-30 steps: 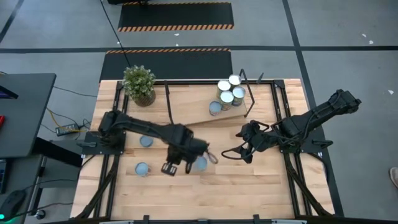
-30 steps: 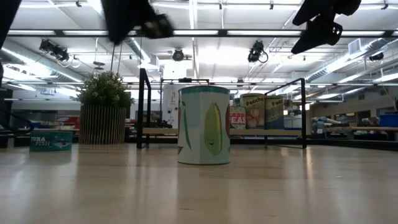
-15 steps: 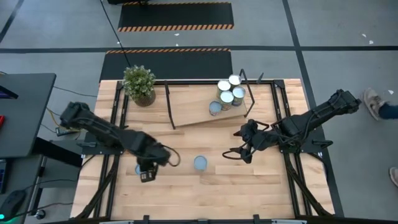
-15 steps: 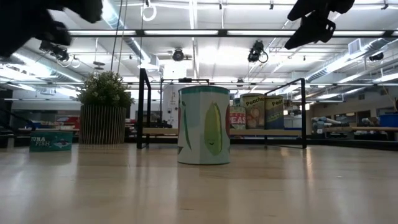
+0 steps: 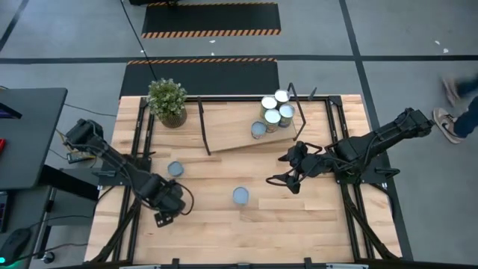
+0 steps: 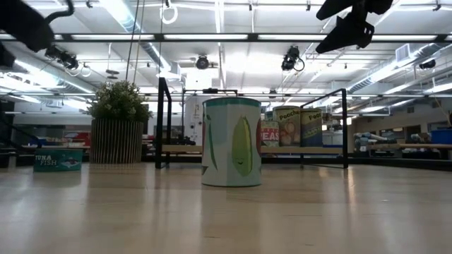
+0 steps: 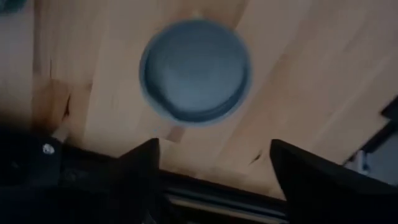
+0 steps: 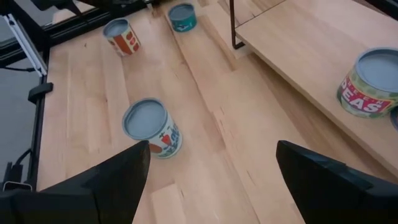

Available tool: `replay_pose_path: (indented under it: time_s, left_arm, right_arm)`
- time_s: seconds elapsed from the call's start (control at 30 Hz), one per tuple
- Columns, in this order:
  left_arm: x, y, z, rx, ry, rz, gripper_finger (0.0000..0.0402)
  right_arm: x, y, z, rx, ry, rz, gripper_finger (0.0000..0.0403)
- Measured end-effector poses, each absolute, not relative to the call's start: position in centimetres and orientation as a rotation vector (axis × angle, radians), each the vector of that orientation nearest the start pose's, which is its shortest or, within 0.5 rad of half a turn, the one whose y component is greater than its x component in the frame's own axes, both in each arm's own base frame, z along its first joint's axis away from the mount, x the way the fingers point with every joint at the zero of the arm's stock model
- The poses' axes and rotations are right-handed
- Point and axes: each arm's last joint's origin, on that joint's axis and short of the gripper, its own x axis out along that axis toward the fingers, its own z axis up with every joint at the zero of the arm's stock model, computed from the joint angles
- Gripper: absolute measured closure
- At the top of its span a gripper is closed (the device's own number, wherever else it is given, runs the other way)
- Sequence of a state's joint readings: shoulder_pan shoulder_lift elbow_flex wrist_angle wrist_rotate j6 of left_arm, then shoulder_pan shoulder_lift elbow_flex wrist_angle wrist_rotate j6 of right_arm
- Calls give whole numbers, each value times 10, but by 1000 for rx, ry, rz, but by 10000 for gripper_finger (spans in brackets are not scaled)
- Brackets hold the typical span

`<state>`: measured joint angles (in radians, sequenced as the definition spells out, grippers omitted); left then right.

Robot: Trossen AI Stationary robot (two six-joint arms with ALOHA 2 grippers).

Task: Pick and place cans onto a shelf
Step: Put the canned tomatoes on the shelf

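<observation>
1. Hovering over the front-left part of the counter [image 5: 314,224], the left claw [image 5: 162,217] hangs spread wide and empty; in its wrist view a grey-topped can [image 7: 195,70] stands on the wood straight below, ahead of the parted fingers [image 7: 142,165].
2. The right claw [image 5: 284,179] is held above the counter's right half, near the lower edge of the shelf [image 5: 231,123], its fingers [image 8: 118,177] wide apart with nothing between them.
3. The shelf is a tilted plywood board with black rod ends, set along the far side of the counter beside a potted plant [image 5: 166,101].
4. Five cans sit clustered at the shelf's right end [image 5: 273,114]; the low view shows labels for peas and peaches on them [image 6: 288,127].
5. One can with a corn label [image 6: 232,141] stands alone mid-counter, seen from above as a bluish top [image 5: 240,196].
6. Another can [image 5: 175,169] stands on the counter left of centre, between the plant and the left claw.
7. A flat tuna tin [image 6: 58,159] lies at the counter's left edge in the low view.
8. A person's legs [image 5: 455,104] show at the floor's right margin.
</observation>
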<state>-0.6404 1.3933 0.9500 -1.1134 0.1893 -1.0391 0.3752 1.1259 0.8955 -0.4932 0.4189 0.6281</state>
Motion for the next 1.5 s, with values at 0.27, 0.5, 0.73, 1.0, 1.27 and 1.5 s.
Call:
replay_pose_path:
  time_s: [0.27,0.5,0.73,1.0,1.27,1.5]
  left_arm:
    - [165,-142,197,-413,1686,186,47]
    - [159,-131,178,-395,1685,282,46]
    - [169,-129,174,-330,1577,205,46]
    - [181,-123,174,-278,1474,159,46]
    - [186,-117,174,-285,1464,156,59]
    - [187,-116,175,-275,1465,147,102]
  right_arm:
    - [218,72,282,327,623,-249,47]
    - [218,72,282,334,625,-246,47]
    - [218,72,282,349,626,-247,47]
    - [220,65,282,371,628,-266,47]
    - [222,61,281,386,635,-265,47]
    - [222,61,281,382,635,-265,47]
